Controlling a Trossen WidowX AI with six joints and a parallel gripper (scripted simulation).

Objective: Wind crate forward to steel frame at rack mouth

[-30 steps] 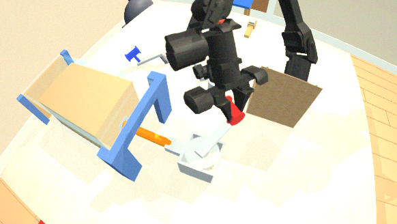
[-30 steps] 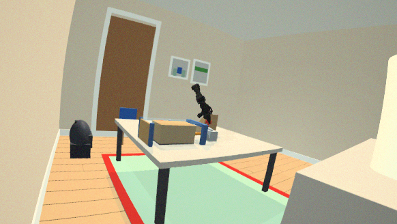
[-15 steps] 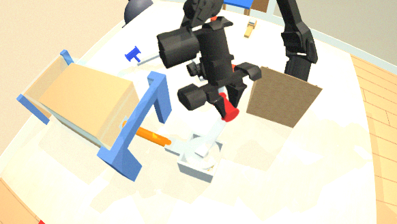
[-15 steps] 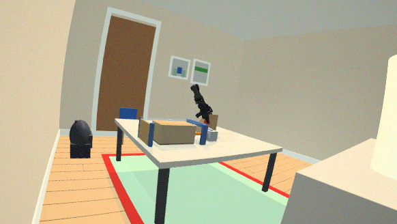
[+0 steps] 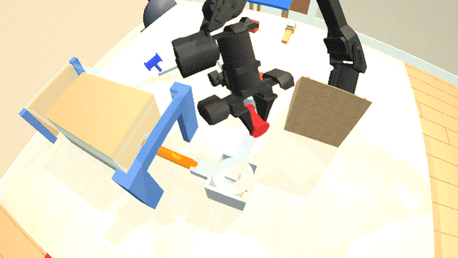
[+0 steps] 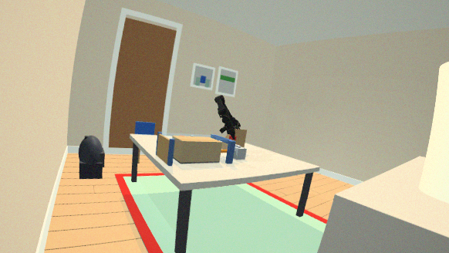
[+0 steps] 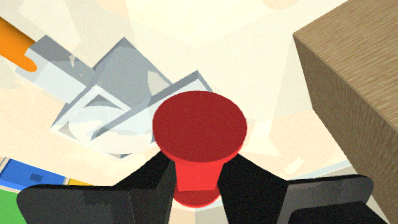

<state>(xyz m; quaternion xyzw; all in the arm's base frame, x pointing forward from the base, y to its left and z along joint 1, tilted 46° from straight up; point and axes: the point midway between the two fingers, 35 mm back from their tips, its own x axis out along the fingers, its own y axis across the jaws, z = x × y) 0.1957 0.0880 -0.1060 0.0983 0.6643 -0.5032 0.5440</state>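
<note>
The tan crate [image 5: 102, 114] [image 6: 197, 150] sits flat in the cubby. A small gap shows between its front and the blue frame [image 5: 157, 135] [image 6: 230, 151]. An orange strap [image 5: 177, 157] [image 7: 15, 47] runs from the crate under the frame's crossbar to the grey winch [image 5: 225, 197] [image 6: 240, 153] [image 7: 132, 70]. The handle's pale arm [image 5: 245, 149] reaches out from the winch top to a red knob [image 5: 260, 129] [image 7: 200, 127]. My gripper [image 5: 257, 119] [image 7: 195, 146] is shut on the red knob, beyond the winch in the top view. The key in the winch hole is hidden.
A tall brown wooden block [image 5: 326, 112] [image 7: 350, 65] stands close beside the gripper. A blue T-shaped tool [image 5: 153, 63] and a grey rod [image 5: 168, 70] lie behind the frame. A wooden-handled tool [image 5: 288, 33] lies at the back.
</note>
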